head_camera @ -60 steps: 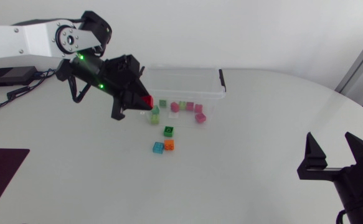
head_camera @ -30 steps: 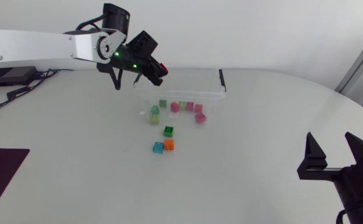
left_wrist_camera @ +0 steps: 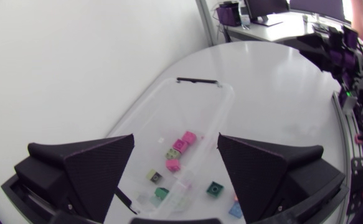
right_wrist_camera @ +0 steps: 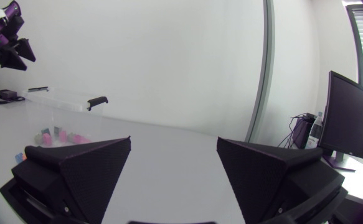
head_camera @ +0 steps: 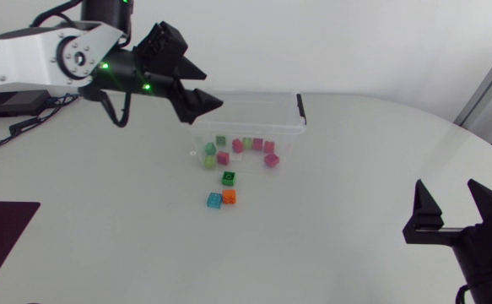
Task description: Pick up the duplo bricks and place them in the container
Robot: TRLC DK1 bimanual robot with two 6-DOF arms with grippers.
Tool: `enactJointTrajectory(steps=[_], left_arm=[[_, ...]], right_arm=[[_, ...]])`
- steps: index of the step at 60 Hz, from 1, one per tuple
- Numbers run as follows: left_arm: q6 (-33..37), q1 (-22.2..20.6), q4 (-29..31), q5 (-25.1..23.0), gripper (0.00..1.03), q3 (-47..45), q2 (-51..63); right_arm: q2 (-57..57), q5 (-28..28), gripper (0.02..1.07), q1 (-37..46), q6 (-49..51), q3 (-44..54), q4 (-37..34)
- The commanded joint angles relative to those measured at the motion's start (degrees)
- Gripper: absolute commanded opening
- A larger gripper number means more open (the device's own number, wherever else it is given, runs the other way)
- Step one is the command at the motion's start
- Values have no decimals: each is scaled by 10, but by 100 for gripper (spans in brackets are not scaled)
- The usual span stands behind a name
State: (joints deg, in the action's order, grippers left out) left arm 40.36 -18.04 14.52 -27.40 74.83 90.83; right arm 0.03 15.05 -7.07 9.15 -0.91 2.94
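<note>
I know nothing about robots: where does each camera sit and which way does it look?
Head: above the table, looking down; left gripper and right gripper show.
Left wrist: on left arm, looking down into the container; own gripper shows.
Right wrist: on right arm, looking across the table; own gripper shows.
All three see the container.

One clear container (head_camera: 250, 108), about nine duplo bricks (head_camera: 223, 157) inside it, and three more outside.
</note>
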Motion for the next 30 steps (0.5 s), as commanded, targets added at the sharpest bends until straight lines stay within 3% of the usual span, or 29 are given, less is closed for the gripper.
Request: enactJointTrajectory(steps=[1, 5, 11, 30], left_arm=[[94, 3, 38, -16, 97, -76, -28], [182, 3, 82, -16, 97, -127, -25], [243, 2, 92, -13, 96, -168, 8], [293, -30, 97, 35, 96, -140, 151]], right_arm=[[-4, 1, 102, -3, -11, 12, -4], [-4, 1, 102, -3, -11, 12, -4], [-4, 1, 102, -3, -11, 12, -4], [-4, 1, 102, -3, -11, 12, -4]])
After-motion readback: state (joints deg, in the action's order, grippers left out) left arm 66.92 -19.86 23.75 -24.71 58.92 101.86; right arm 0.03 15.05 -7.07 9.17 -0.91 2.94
